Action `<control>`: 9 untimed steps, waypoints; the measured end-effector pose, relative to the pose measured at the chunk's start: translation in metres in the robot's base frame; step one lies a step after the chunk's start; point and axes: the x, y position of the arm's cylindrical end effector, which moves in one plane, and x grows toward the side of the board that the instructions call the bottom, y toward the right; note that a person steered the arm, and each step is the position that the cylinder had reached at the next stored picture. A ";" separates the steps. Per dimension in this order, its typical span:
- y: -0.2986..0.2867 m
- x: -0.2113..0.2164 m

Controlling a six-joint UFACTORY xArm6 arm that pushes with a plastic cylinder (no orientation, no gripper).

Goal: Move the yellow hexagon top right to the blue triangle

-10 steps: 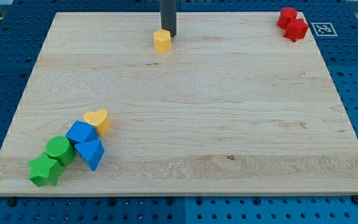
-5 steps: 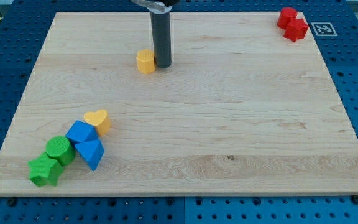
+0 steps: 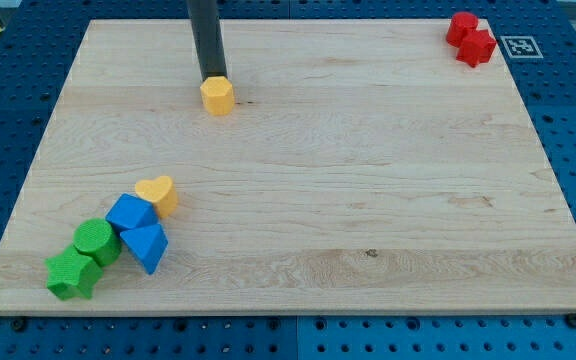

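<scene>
The yellow hexagon (image 3: 217, 96) lies on the wooden board in the upper left part of the view. My tip (image 3: 213, 78) stands just above it in the view, touching or nearly touching its top edge. The blue triangle (image 3: 147, 246) lies at the lower left, in a cluster of blocks. It is far below and to the left of the hexagon.
A blue block (image 3: 130, 213) and a yellow heart (image 3: 157, 193) sit just above the triangle. A green cylinder (image 3: 96, 241) and a green star (image 3: 71, 274) lie to its left. Two red blocks (image 3: 471, 40) sit at the top right corner.
The hexagon has slid down and to the left across the frames. My tip moved from the hexagon's right side to just above it.
</scene>
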 end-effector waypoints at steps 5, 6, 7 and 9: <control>0.031 0.078; 0.048 0.104; 0.062 0.133; 0.125 0.147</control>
